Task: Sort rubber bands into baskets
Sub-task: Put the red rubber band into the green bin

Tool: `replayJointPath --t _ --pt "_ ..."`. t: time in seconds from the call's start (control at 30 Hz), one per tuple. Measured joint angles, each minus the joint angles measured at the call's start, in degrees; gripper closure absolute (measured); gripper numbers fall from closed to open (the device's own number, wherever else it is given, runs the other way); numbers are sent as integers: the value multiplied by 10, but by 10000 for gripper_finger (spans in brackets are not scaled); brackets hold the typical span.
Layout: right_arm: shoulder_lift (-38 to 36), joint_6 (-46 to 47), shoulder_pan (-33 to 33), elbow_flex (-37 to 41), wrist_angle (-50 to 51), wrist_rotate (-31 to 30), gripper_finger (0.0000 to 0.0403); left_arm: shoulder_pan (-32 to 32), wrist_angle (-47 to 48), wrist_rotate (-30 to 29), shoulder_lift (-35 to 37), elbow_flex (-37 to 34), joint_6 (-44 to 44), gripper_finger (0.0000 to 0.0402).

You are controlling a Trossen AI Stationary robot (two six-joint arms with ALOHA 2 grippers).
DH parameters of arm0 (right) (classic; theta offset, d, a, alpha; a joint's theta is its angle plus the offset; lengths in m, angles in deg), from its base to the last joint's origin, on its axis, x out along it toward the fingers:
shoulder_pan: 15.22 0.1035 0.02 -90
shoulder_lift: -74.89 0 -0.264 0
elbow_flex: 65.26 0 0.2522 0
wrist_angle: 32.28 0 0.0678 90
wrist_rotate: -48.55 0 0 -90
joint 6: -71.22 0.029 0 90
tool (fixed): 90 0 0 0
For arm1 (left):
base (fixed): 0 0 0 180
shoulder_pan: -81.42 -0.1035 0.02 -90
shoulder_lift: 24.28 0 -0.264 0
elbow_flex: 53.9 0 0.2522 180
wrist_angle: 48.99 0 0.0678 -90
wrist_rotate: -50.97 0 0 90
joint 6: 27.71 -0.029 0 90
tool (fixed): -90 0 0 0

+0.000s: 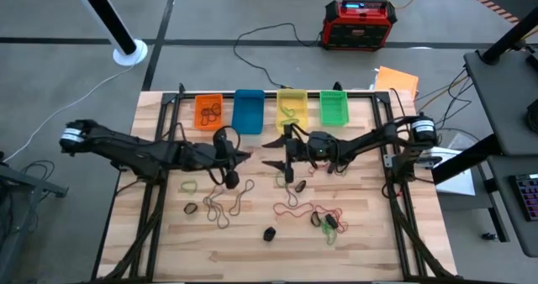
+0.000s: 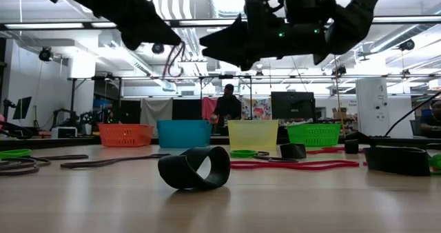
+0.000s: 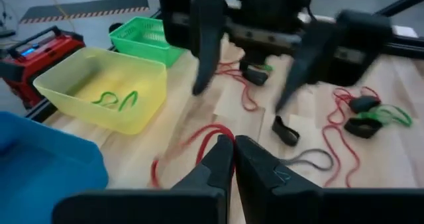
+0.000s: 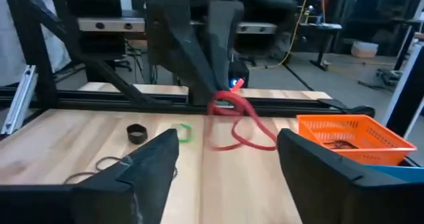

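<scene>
Holding a red rubber band (image 3: 199, 141) in closed jaws, the left gripper (image 1: 244, 155) hangs above the middle of the counter (image 1: 370, 234), just in front of the blue basket (image 1: 248, 111). The band dangles from its tips as a loose loop, which also shows in the right wrist view (image 4: 233, 118) and in the low view (image 2: 173, 59). The right gripper (image 1: 274, 151) faces it from close by with its jaws spread wide apart and nothing between them.

Four baskets stand in a row along the far edge of the counter: the orange basket (image 1: 208, 112), then the blue one, the yellow basket (image 1: 291, 107) and the green basket (image 1: 333, 107). Dark bands lie in the orange basket, and green bands (image 3: 116, 99) lie in the yellow one.

More rubber bands are scattered over the near half of the counter: brown loops (image 1: 225, 202) below the left gripper, a pale green loop (image 1: 189, 184) to their left, red loops (image 1: 307, 210) below the right gripper, and small black bands (image 1: 269, 233) among them. One wide black band (image 2: 194, 168) stands on edge close to the low camera.

A red-black box (image 1: 360, 23) sits on the floor beyond the counter. A person (image 2: 226, 107) shows in the room behind the baskets.
</scene>
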Motion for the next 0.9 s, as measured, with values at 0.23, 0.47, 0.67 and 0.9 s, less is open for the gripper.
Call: replayJointPath --t 0.23,0.47,0.67,0.9 --pt "64 13 -1 -60 2 -1 151 -21 -107 46 -47 0 -16 402" --pt "75 9 1 -77 8 -2 257 -25 -113 38 -54 1 -16 402" --pt "70 4 1 -76 13 -2 384 -32 -116 25 -52 1 -13 401" --pt "51 24 -1 -76 83 -7 394 -37 -95 24 -33 1 -10 340"
